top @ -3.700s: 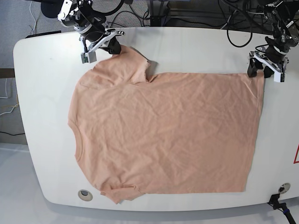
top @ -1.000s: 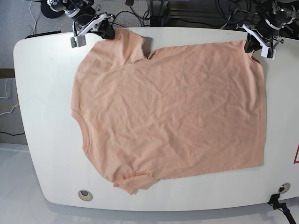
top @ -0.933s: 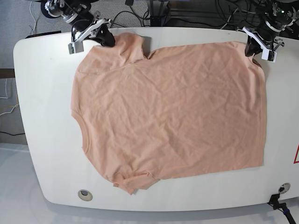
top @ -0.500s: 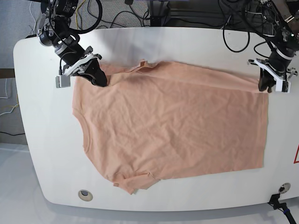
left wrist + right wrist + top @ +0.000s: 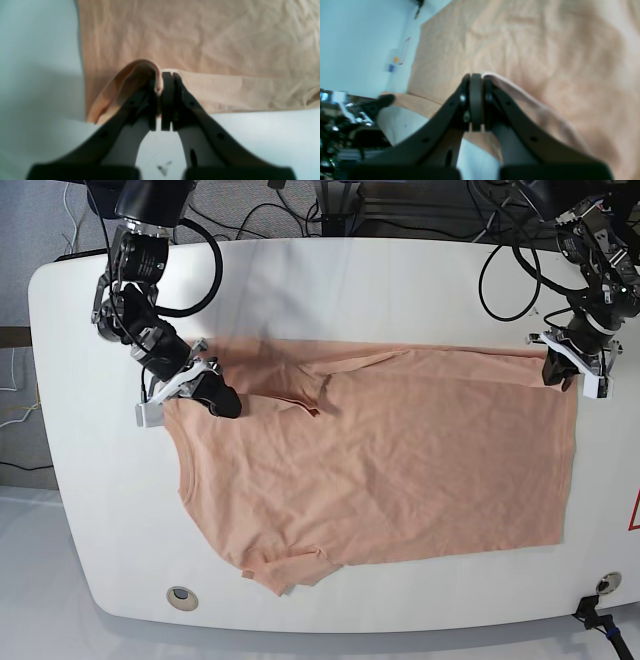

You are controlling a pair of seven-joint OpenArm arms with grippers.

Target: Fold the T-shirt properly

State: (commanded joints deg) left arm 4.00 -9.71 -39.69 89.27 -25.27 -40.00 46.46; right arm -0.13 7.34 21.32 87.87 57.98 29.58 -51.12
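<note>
Our shirt [image 5: 380, 460] spans the middle of the base view, its far edge folding over. The right gripper [image 5: 222, 406], upper left, and left gripper [image 5: 557, 372], upper right, each pinch that edge. We could skew the fold if one arm outruns the other; slack between them might settle into creases.

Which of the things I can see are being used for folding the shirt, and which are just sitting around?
In use:
- T-shirt
- left claw, gripping it
- right claw, gripping it

Just there:
- round metal disc
- black cables
</note>
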